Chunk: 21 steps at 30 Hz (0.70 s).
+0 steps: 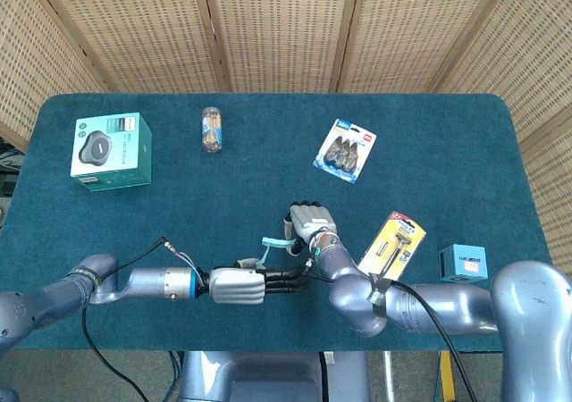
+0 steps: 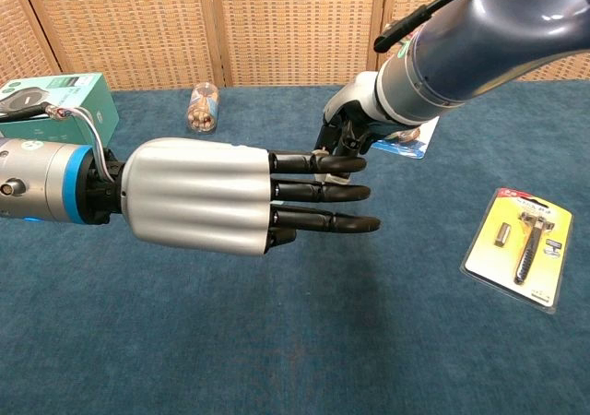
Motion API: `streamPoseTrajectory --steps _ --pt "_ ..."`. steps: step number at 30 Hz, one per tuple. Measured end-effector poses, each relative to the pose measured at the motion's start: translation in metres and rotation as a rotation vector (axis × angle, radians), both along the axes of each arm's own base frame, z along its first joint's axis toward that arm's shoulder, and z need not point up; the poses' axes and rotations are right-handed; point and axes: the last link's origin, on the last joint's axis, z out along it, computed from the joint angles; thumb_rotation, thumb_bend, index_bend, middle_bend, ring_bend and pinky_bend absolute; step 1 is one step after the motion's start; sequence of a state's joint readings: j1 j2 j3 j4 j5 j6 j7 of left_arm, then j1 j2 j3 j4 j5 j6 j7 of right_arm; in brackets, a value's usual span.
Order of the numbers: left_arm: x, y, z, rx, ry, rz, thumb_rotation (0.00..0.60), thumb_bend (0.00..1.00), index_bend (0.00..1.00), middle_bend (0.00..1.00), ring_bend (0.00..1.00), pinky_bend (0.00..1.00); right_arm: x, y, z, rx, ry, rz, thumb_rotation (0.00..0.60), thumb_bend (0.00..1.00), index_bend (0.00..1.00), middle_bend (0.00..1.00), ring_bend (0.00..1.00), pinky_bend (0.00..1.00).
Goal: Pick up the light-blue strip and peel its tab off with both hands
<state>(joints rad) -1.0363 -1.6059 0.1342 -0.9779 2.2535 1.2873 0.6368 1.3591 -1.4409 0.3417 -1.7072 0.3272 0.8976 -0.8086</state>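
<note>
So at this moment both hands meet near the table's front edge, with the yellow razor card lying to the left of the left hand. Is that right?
Not quite. Both hands do meet near the front edge, but the yellow razor card lies to the right of the right hand, not to the left of the left hand. The head view shows it.
</note>
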Motion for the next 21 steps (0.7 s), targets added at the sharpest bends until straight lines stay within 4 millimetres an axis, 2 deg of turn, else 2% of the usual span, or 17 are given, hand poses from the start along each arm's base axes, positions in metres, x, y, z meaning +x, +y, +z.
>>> streamPoseTrajectory --steps 4,21 --pt "0.0008 -0.0008 -0.0015 -0.002 0.000 -0.002 0.600 0.40 0.74 0.00 0.00 0.00 -0.0002 -0.0004 0.0006 -0.002 -0.001 -0.001 0.600 0.72 0.67 0.12 0.00 0.00" --pt "0.0018 0.0003 0.0022 0.015 -0.021 -0.005 0.600 0.40 0.80 0.00 0.00 0.00 -0.0053 -0.0028 0.0024 -0.011 0.001 -0.014 0.600 0.72 0.68 0.12 0.00 0.00"
